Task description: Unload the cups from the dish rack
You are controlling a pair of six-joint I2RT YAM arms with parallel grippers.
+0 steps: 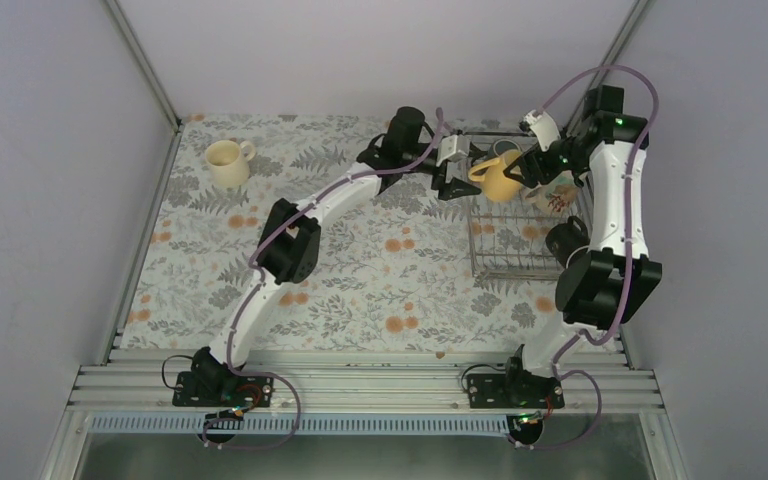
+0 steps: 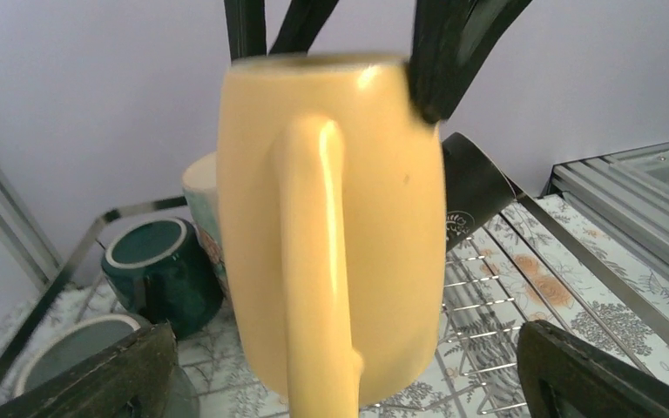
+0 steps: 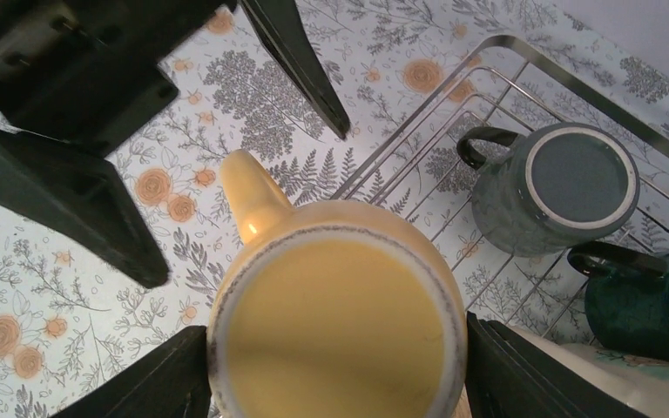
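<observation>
My right gripper [image 1: 522,168] is shut on the yellow cup [image 1: 498,176], holding it upside down above the far left corner of the wire dish rack [image 1: 505,262]; its base fills the right wrist view [image 3: 338,322]. My left gripper [image 1: 455,178] is open, its fingers wide on either side of the cup's handle [image 2: 318,261] without touching. In the rack lie a dark grey cup [image 3: 566,187], a teal cup [image 3: 653,305], a floral cream cup [image 2: 199,196] and a black cup [image 2: 475,187]. A cream cup [image 1: 228,162] stands on the table at far left.
The table has a floral cloth [image 1: 360,270]. Grey walls close it in on the left, back and right. The rack sits against the right wall, and the right arm's elbow [image 1: 605,280] hangs over its near end.
</observation>
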